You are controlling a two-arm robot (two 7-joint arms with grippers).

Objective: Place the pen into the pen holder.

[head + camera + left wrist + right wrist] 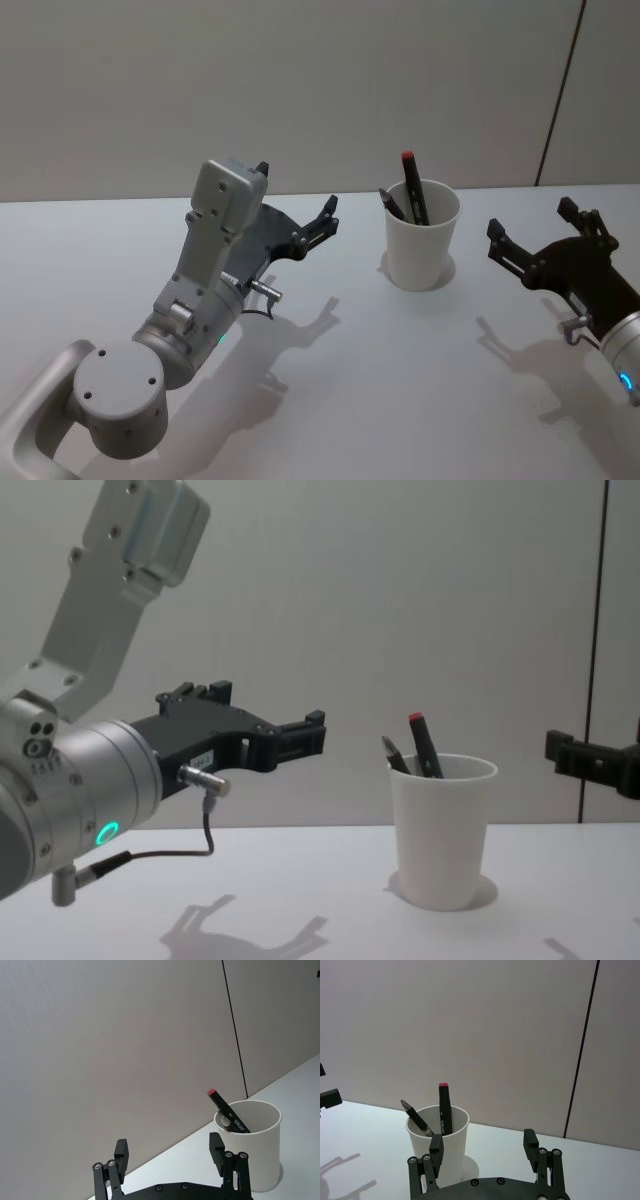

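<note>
Fingers [121, 1152] of the left gripper [170, 1152] and right gripper [484, 1144] are being held apart, empty; both black pens [414, 190] are being carried upright in the plain white paper cup [423, 250]; withdrawal clear of its rim is being advised.

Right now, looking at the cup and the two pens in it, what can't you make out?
- Lower ends of the red-capped pen and the grey-tipped pen: hidden by the wall of the white paper cup, every view.
- Grey-tipped pen: behind the red-capped one, left wrist view.
- Right gripper: cut off by the edge, chest view.
</note>
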